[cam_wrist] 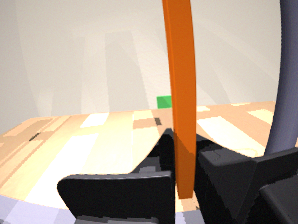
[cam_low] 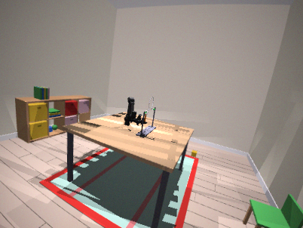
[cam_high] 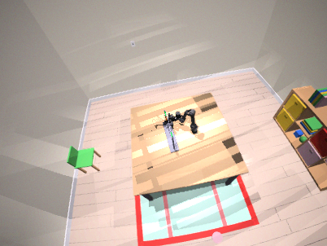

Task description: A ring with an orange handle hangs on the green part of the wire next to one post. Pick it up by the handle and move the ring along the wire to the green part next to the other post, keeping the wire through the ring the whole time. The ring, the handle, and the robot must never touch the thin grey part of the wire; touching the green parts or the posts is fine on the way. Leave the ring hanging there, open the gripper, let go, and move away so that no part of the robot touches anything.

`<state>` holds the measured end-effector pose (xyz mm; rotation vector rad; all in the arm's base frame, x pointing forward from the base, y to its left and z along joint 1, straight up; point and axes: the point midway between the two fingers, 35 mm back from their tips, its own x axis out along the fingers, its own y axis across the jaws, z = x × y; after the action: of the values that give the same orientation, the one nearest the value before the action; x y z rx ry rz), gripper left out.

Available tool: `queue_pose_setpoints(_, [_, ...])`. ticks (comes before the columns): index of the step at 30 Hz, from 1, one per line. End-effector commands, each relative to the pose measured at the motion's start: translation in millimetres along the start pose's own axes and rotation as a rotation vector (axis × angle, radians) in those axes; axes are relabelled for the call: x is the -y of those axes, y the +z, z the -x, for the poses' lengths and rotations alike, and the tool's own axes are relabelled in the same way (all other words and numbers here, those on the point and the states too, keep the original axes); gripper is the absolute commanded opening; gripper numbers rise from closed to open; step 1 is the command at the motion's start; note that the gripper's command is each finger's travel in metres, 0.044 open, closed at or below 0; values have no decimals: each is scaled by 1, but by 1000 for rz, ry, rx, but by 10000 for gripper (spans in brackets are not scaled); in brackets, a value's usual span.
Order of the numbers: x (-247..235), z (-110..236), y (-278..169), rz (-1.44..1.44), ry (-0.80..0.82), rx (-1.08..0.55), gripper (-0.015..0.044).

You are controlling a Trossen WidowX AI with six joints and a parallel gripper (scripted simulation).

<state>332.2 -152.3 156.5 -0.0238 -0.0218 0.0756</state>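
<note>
The orange handle (cam_wrist: 184, 90) (cam_low: 145, 117) stands upright between the two black fingers of my gripper (cam_wrist: 174, 132) (cam_low: 144, 121) (cam_high: 165, 122), which is shut on its lower part. The ring itself is too small to make out in the top and exterior views and is out of the wrist view. One green part of the wire (cam_low: 145, 112) is just above the handle, by the near post. The other green part (cam_low: 154, 109) is at the top of the far post (cam_low: 153, 118). The thin grey wire arches high between them. A dark post (cam_wrist: 290, 65) rises close on the right in the wrist view.
The grey-blue base (cam_high: 173, 146) (cam_low: 149, 131) lies on the wooden table (cam_high: 150, 175) (cam_low: 113, 137) under the wire. The arm (cam_high: 191, 114) (cam_low: 130, 106) reaches in from one side of the base. A green chair (cam_high: 85, 158) and a shelf stand away from the table.
</note>
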Motion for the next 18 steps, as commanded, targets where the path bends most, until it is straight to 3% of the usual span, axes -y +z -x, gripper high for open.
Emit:
queue_pose_setpoints(1, [-1, 0, 0, -8, 4, -2, -150])
queue_pose_setpoints(18, [-7, 0, 0, -8, 4, -2, -150])
